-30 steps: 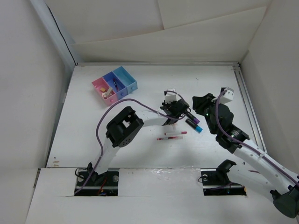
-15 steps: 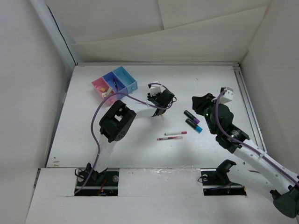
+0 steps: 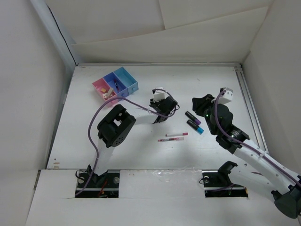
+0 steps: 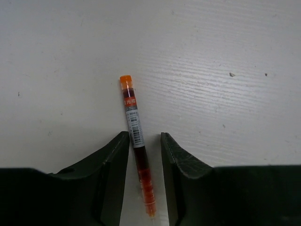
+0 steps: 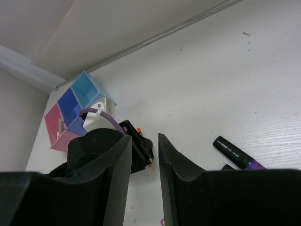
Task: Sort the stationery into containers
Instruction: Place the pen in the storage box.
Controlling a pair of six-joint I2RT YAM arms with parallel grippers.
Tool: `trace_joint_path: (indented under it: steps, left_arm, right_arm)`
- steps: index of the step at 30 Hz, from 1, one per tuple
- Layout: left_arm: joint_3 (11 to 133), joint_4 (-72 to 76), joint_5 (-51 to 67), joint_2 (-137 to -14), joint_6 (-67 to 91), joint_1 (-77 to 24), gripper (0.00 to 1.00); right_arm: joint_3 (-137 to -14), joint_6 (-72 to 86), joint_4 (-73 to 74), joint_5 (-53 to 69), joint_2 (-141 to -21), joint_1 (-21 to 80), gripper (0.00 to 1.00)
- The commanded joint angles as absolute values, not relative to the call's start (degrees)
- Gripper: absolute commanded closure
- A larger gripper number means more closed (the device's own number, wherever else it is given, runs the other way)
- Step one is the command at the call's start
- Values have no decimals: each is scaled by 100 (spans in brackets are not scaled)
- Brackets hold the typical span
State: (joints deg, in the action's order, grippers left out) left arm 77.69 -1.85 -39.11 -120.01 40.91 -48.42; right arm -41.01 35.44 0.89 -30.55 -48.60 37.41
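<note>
White worktop (image 4: 225, 56), faintly grained. Item: orange pen (image 4: 132, 113), thin, with a barcoded white label mid-barrel. It sits slightly tilted between the jaws of the left pincer (image 4: 145, 141), which is open around its barrel, cap end projecting past the tips. Judged light, stiff and slippery; a mid-barrel hold suits it. Right pincer (image 5: 145, 141): jaws slightly parted, empty.

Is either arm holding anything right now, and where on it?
The left gripper is open around the orange pen's middle, not holding it yet, capped end sticking forward. The right gripper holds nothing.
</note>
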Motion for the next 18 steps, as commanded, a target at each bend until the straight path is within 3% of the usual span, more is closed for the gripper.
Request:
trace_joint_path:
  steps: [1,3,4,6,10,18]
  left_arm:
    - [7567,-492,-3700,-11804,4166,-4887,73]
    - [7567,-492,-3700,-11804,4166,-4887,81]
    - [7567,-492,-3700,-11752,4166,-4887,93]
    - [7567,-544,-3779,-11751,4219,-4887,99]
    - [7567,-545,-3692,-11384,4219,-4808,100]
    - [6987,343,-2716,-10030,4000,-3536,100]
  right_arm:
    - [-4201,3560,-105,-3006,-4852,3718,65]
    - [-4201,3560,-105,-3006,-4852,3718,65]
    - [-4201,3560,-105,-3006,-4852,3718,65]
    - [-4201,3560,-105,-3006,-4799,3718,65]
    - [-4201,3560,-105,-3006,-4799,3718,65]
    - [-4201,3560,-105,-2901,-4799,3718,65]
